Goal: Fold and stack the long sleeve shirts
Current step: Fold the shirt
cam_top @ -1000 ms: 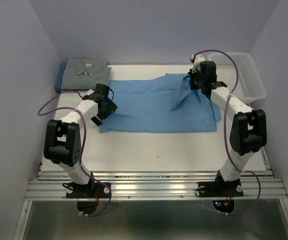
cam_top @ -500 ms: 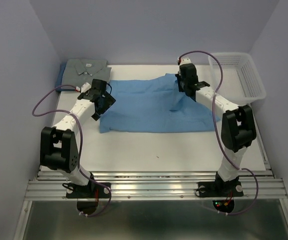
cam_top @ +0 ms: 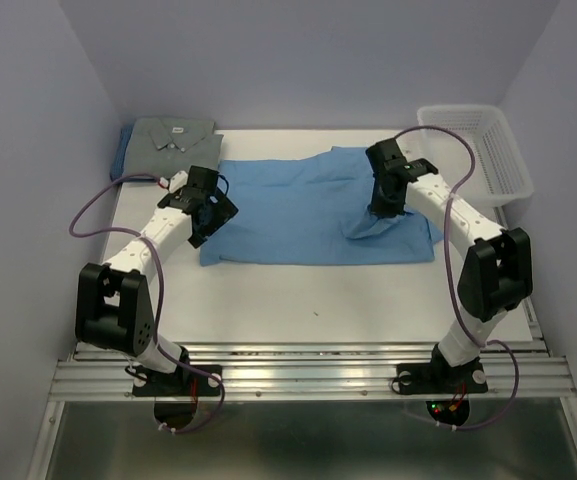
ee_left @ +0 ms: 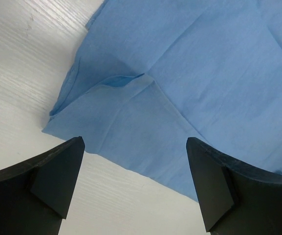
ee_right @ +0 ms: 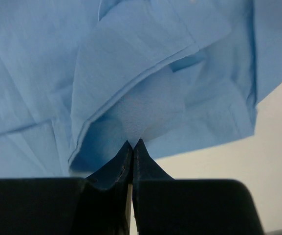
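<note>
Three shirts lie on the white table (cam_top: pixel 318 290).

1. Light blue shirt (cam_top: pixel 298 210): spread across the middle of the table, with its long axis running from 9 o'clock to 3 o'clock. Most of it lies flat. Toward its 3 o'clock end the cloth is drawn up into a raised fold.
2. Grey shirt (cam_top: pixel 173 140): folded, collar upward, in the 10 o'clock corner of the table, just beside the far-left corner of the light blue shirt.
3. Darker blue shirt (cam_top: pixel 121 160): lies beneath the grey shirt. Only a strip shows, on the grey shirt's 9 o'clock side.

Left gripper (cam_top: pixel 208 210): positioned over the 9 o'clock edge of the light blue shirt. The jaws stand spread wide and hold nothing. In the left wrist view both fingers (ee_left: pixel 53 186) frame the shirt's corner, where one layer of cloth overlaps another against the bare table.

Right gripper (cam_top: pixel 381 208): positioned over the 3 o'clock end of the light blue shirt. The jaws are fully closed, pinching the raised fold. In the right wrist view the cloth rises in a tent to the meeting tips, with a shadowed hollow beneath.

White mesh basket (cam_top: pixel 508 160): stands at the 2 o'clock corner, apart from the shirts.
</note>
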Controlling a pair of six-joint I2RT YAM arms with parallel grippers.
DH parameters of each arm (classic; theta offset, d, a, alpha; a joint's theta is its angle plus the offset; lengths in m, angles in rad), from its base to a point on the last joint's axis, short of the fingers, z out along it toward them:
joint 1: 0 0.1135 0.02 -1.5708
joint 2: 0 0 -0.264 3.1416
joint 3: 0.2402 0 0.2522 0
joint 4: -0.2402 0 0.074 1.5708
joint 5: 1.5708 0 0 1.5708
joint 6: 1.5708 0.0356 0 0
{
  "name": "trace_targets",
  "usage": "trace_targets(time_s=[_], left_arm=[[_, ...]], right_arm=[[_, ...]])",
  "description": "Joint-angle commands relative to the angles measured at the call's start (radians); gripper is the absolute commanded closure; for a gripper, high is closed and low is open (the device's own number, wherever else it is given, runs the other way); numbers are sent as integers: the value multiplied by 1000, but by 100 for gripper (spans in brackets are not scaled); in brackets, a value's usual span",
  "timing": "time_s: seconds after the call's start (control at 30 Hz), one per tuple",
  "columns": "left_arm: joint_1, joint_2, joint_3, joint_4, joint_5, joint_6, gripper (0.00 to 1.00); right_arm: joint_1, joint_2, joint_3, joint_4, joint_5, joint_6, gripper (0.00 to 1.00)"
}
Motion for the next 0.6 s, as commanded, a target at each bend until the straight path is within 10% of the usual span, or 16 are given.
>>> trace_targets(time_s=[0.0,0.27,0.47,0.57], left_arm=[[-23,-58,-44,28,12,25,1],[-42,-102,-104,61,29,24,1],[-51,-167,-145,90,43,17,1],[-53,-185,-156,94,43,24,1]], right_arm=[[3,-87,-136,-3,-360,73,99],[3,-81,-259,345,-647,267,93],[3,-74,-276,538,-483,435,88],[3,-97,-253,486,-380,336,57]])
